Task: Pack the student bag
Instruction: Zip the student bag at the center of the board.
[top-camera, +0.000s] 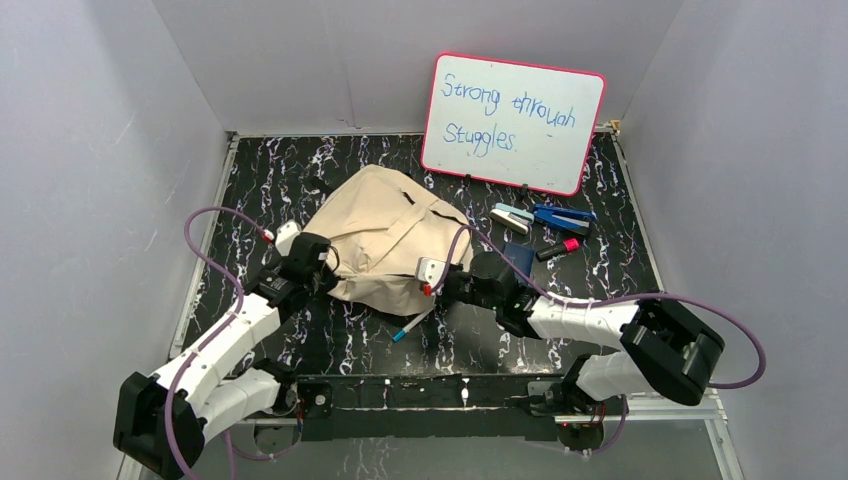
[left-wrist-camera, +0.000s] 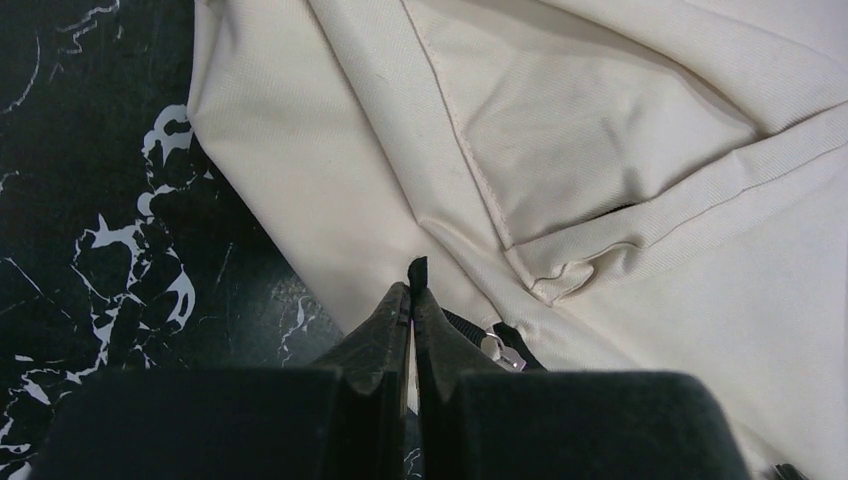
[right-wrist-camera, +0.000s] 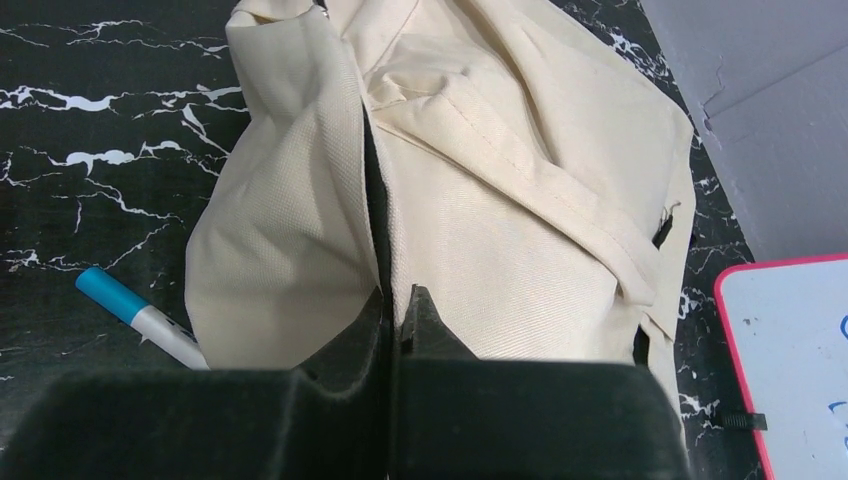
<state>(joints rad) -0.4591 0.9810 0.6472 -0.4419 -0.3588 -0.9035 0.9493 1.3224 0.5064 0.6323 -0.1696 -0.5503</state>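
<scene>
The student bag (top-camera: 380, 232), a soft beige canvas backpack, lies crumpled in the middle of the black marbled table. My left gripper (top-camera: 325, 270) is at the bag's near left edge. In the left wrist view its jaws (left-wrist-camera: 413, 290) are shut on a small dark zipper pull (left-wrist-camera: 417, 268) that sticks out past the fingertips, with a metal slider (left-wrist-camera: 497, 350) just to the right. My right gripper (top-camera: 447, 285) is at the bag's near right edge. There the jaws (right-wrist-camera: 400, 298) are shut on the bag (right-wrist-camera: 520, 220) where its dark zipper line (right-wrist-camera: 372, 200) runs down between them.
A pen with a blue cap (top-camera: 410, 327) (right-wrist-camera: 140, 315) lies just in front of the bag. To the right of the bag are two staplers (top-camera: 545, 217), a red-and-black marker (top-camera: 558, 249) and a dark blue object (top-camera: 518, 255). A pink-framed whiteboard (top-camera: 512, 120) leans on the back wall.
</scene>
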